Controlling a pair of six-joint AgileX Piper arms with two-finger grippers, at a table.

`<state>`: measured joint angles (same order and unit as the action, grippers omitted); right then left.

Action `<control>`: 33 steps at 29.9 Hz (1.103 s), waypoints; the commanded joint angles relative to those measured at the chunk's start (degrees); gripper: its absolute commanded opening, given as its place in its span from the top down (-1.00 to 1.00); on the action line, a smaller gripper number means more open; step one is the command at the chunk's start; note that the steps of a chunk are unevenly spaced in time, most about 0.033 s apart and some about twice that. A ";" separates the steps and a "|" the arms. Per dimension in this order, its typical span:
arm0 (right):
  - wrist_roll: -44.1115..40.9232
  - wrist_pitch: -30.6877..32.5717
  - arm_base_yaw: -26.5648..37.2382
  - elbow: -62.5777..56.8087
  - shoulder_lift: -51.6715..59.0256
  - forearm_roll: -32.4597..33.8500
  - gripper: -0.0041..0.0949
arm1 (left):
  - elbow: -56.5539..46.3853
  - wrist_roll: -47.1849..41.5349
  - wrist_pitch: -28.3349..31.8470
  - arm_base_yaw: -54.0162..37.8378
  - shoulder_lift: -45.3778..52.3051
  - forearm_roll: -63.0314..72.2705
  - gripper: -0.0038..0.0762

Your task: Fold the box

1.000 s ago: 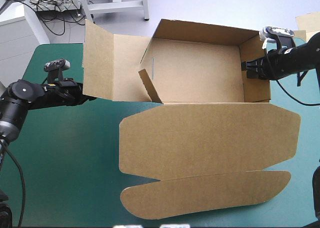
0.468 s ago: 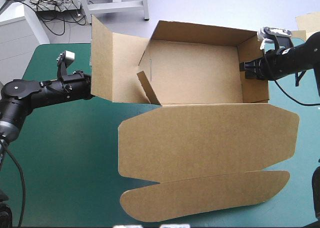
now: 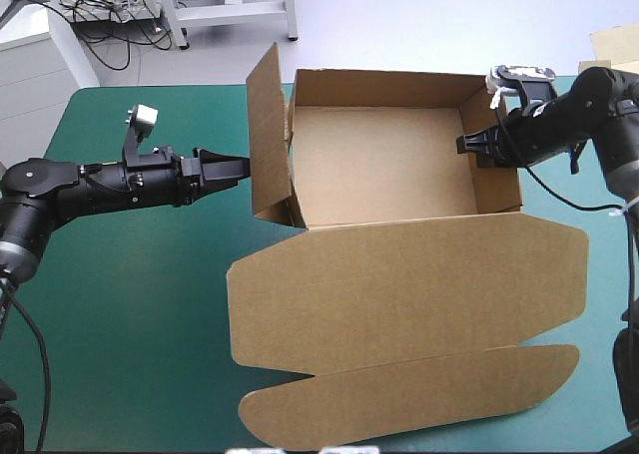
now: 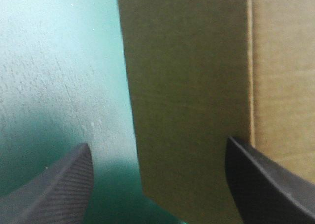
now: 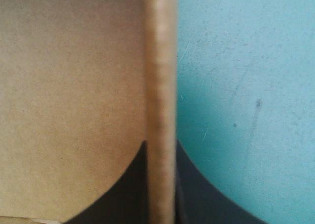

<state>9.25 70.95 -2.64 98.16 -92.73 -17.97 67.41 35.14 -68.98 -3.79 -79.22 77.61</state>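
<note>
On the bench (image 3: 120,304), left side, teal-green cover: my left end effector (image 3: 228,165). Its black fingers are spread wide and grip nothing. It points at the box's left side panel (image 3: 268,125), and I cannot tell whether it touches.

Far middle of the bench: one box (image 3: 384,165), brown board, standing as an open tray.
- Left side panel: upright, tilted slightly outward, its free edge ahead between my left fingers.
- Back, front and right walls: raised.
- Lid (image 3: 409,284): lying flat toward the near edge.
- Rounded tuck flap (image 3: 409,394): flat beyond the lid.

Right side: my right end effector (image 3: 469,143). Its fingers are nearly closed, pinching the top edge of the right wall (image 3: 496,165), one finger inside the tray and one outside.
</note>
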 commanded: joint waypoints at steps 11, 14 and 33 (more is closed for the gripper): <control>-5.73 -8.36 -10.21 1.55 -1.76 -1.64 0.95 | 1.55 0.30 -4.68 -0.02 4.20 4.15 -0.38; -6.51 -8.91 -11.92 1.55 -3.28 -1.64 0.95 | 1.55 0.30 -4.68 -0.02 4.55 2.76 -0.38; -15.76 -18.21 -26.71 1.55 -5.84 12.33 0.93 | 1.55 -18.53 2.10 -0.02 4.55 -31.31 -0.37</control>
<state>-4.04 56.81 -27.15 97.94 -101.22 -4.82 67.41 21.11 -69.47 -3.91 -76.35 48.34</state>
